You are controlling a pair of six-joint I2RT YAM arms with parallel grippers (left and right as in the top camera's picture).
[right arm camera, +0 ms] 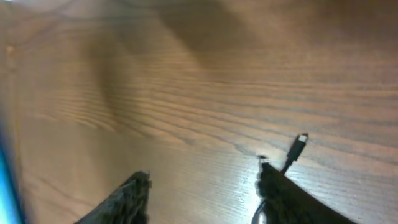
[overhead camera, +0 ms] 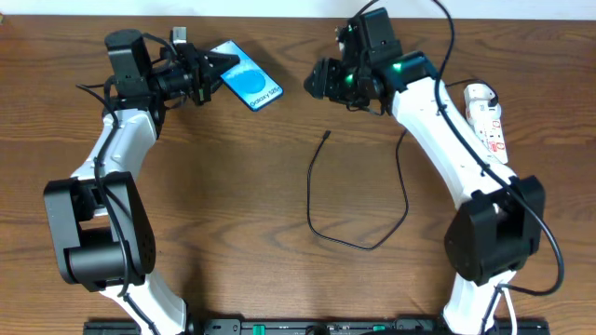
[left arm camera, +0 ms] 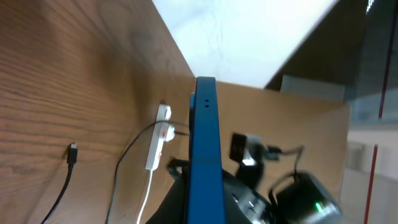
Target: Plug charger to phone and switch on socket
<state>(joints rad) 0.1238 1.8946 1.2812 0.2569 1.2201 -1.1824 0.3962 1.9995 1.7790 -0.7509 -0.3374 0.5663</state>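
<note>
Overhead, at the far left of the counter (overhead camera: 233,186), the left fingers (overhead camera: 209,71) pinch the left edge of the phone (overhead camera: 248,86). Its blue screen faces up and it sits at a diagonal. The right fingers (overhead camera: 318,82) are near the phone's right side, apart from it, with nothing between them. The charger (overhead camera: 325,137) lies loose mid-counter in an open loop. Its small plug tip points to the far side, well below the right fingers and well apart from the phone. The socket (overhead camera: 486,113) lies at the far right, partly hidden by the right arm (overhead camera: 438,130).

Left wrist view: the phone (left arm camera: 204,155) shows edge-on, upright in the frame. The fingers themselves barely show. Past it the socket (left arm camera: 158,142) lies on the wood with its white cord. The charger (left arm camera: 73,152) tip rests apart from both.

Right wrist view, blurred: the right fingers (right arm camera: 133,194) are spread wide and empty above the counter (right arm camera: 205,93). The charger (right arm camera: 298,144) tip lies well below the finger at picture right.
</note>
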